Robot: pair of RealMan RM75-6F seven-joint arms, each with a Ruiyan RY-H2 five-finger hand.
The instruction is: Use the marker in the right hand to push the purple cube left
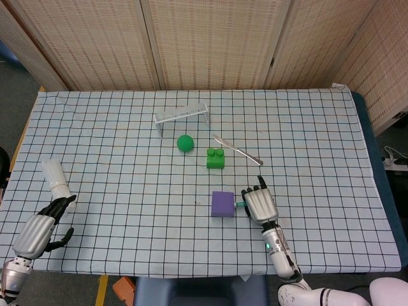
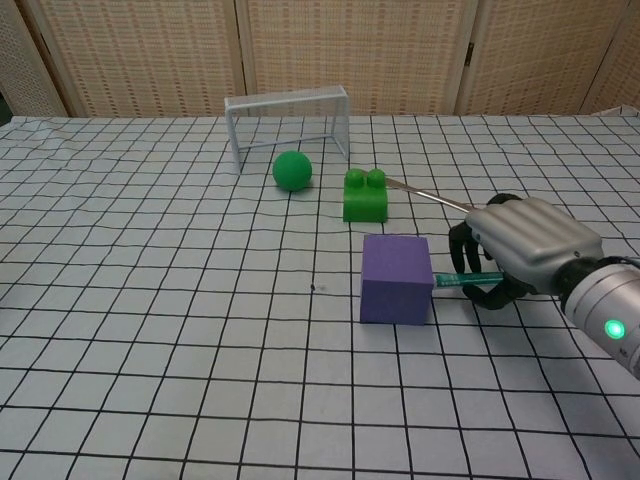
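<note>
Far to the left of the solid purple cube (image 2: pixel 397 279), near the table's front corner, your left hand (image 1: pixel 39 233) hovers above the checked cloth with its fingers curled loosely and nothing in them. The purple cube sits just in front of the green plastic building brick (image 2: pixel 365 195). On the cube's right side, the tip of the thin green marker (image 2: pixel 462 281) touches it. Your right hand (image 2: pixel 522 248) grips that marker tightly. The push looks started; more sliding left may remain.

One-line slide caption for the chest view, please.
Right hand holds a green marker with its tip against the purple cube, near a green brick, green ball and small goal.
</note>
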